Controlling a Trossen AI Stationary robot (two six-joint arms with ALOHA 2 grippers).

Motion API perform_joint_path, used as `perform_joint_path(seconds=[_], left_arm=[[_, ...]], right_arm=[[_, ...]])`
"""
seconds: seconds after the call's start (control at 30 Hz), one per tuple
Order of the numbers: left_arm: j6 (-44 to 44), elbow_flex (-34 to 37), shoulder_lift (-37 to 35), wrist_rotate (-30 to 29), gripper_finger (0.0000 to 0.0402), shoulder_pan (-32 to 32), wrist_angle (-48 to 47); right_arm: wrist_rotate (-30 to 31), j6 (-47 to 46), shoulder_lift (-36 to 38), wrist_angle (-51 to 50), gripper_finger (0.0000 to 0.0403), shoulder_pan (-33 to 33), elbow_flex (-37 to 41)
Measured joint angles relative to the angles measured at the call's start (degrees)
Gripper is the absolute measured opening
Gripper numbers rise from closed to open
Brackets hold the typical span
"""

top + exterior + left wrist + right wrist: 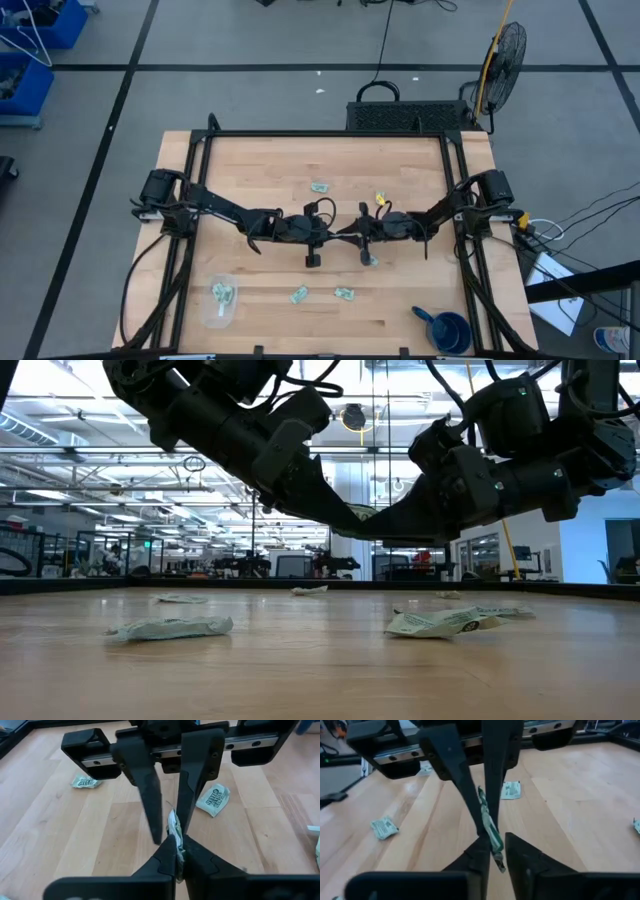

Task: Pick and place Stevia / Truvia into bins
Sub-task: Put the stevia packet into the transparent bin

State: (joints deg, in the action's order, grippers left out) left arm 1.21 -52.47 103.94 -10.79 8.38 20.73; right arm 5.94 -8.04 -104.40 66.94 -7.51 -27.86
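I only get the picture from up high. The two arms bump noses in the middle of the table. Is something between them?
Observer: Yes. The left wrist view shows the left end effector pinching one sachet.
Operator: Is the other one pinching it too?
Observer: No. In the right wrist view the right end effector has its fingers apart, with one end of the sachet in the gap.
Operator: Are they touching the table?
Observer: No. The low view shows both arms held above the table, with a loose sachet lying flat below.
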Motion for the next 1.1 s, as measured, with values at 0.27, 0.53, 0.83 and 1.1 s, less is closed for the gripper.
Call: perform_joint_path(seconds=[0.27,0.53,0.83,1.1], left_arm=[[0.03,0.0,0.0,0.09,0.0008,0.07,0.02],[-0.88,-0.06,-0.68,0.14,0.0009,0.11,-1.77],[0.39,-0.35,-8.39,-2.12,0.001,0.33,-18.53],[8.31,-0.32,-21.4,1.68,0.0023,5.46,-34.87]], right_arm=[[-0.77,0.78,0.0,0.08,0.0153,0.07,0.0],[-3.19,0.82,0.0,0.34,0.0189,0.07,0.0],[-13.27,1.28,0.0,2.24,0.0179,-0.18,-0.03],[-9.14,1.8,0.03,0.45,0.0182,-0.1,-0.02]])
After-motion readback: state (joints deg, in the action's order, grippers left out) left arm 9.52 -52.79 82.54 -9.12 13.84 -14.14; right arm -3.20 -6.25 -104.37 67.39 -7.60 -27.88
